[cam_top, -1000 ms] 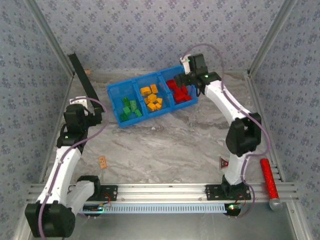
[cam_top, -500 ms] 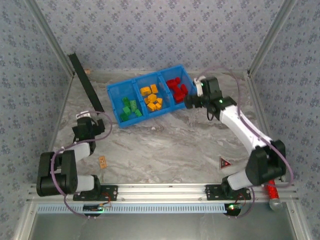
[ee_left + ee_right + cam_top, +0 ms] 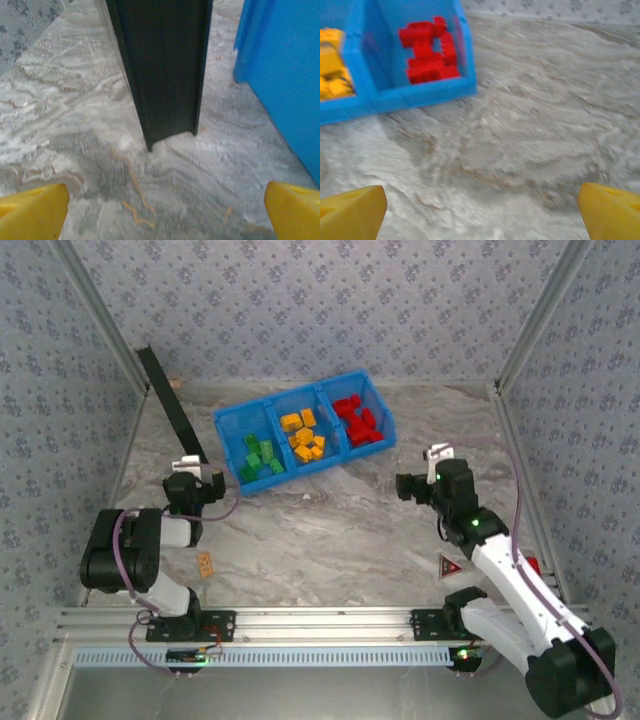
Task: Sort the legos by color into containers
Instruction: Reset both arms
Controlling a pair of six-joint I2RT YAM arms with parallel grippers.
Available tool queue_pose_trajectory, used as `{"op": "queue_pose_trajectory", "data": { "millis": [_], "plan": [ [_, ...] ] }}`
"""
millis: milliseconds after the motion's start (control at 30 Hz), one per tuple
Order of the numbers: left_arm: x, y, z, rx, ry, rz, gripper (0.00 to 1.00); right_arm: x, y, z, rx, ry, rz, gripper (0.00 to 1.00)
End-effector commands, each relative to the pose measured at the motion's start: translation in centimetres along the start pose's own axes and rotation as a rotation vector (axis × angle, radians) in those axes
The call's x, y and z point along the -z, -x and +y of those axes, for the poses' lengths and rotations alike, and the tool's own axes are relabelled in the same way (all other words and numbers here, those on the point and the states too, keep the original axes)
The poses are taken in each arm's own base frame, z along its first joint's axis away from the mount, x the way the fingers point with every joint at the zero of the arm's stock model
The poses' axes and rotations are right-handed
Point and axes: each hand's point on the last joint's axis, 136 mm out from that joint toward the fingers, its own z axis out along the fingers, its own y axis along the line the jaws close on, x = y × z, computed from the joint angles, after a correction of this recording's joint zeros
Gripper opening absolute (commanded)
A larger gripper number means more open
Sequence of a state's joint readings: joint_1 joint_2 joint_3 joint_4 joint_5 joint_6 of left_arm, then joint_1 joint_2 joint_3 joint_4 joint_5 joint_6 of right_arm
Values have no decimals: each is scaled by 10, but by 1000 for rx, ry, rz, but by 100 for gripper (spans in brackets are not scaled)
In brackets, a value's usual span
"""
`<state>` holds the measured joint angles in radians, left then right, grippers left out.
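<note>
The legos lie sorted in the blue bin's three containers (image 3: 231, 423): green ones (image 3: 260, 457) on the left, orange-yellow ones (image 3: 303, 436) in the middle, red ones (image 3: 358, 420) on the right. My left gripper (image 3: 192, 478) hovers low over the table, left of the bin, open and holding nothing. Its yellow fingertips (image 3: 31, 210) stand wide apart around bare marble (image 3: 164, 212). My right gripper (image 3: 406, 485) is open and holding nothing, out over the table to the right of the bin. The right wrist view looks past that gripper (image 3: 480, 212) to the red legos (image 3: 429, 50) and the bin wall (image 3: 420, 95).
A black bar (image 3: 170, 403) leans at the back left, and its lower end (image 3: 162, 75) is just ahead of my left gripper. A tan tile (image 3: 205, 563) lies near the left arm. A red-edged triangular sign (image 3: 449, 566) lies by the right arm. Patterned walls enclose the table.
My right arm has pulled back toward the near edge. My right gripper left the red compartment and moved to the right middle of the table. My left gripper came down low over the table.
</note>
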<state>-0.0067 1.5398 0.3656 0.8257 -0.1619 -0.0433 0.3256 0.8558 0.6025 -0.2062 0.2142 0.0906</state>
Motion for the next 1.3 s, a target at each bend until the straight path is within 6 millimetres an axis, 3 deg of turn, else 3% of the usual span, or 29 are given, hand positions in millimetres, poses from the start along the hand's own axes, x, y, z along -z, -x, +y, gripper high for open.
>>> {"op": "queue_pose_trajectory", "data": {
  "millis": [0, 100, 200, 367, 900, 1267],
  "plan": [
    [-5, 20, -11, 0, -80, -28, 100, -7, -11, -35, 7, -173, -114, 100],
    [-5, 20, -11, -2, -80, -32, 100, -17, -31, -46, 17, -216, -205, 100],
    [-5, 21, -11, -5, -77, -37, 100, -26, -48, -71, -33, -275, -182, 100],
    [-5, 20, -11, -6, -77, -34, 100, -36, -50, -88, -74, -272, -221, 100],
    [-5, 20, -12, -4, -79, -33, 100, -91, -27, -69, 24, -119, -204, 100],
    [-5, 20, -11, -4, -79, -33, 100, -118, -46, -69, 11, -80, -147, 100]
  ]
}}
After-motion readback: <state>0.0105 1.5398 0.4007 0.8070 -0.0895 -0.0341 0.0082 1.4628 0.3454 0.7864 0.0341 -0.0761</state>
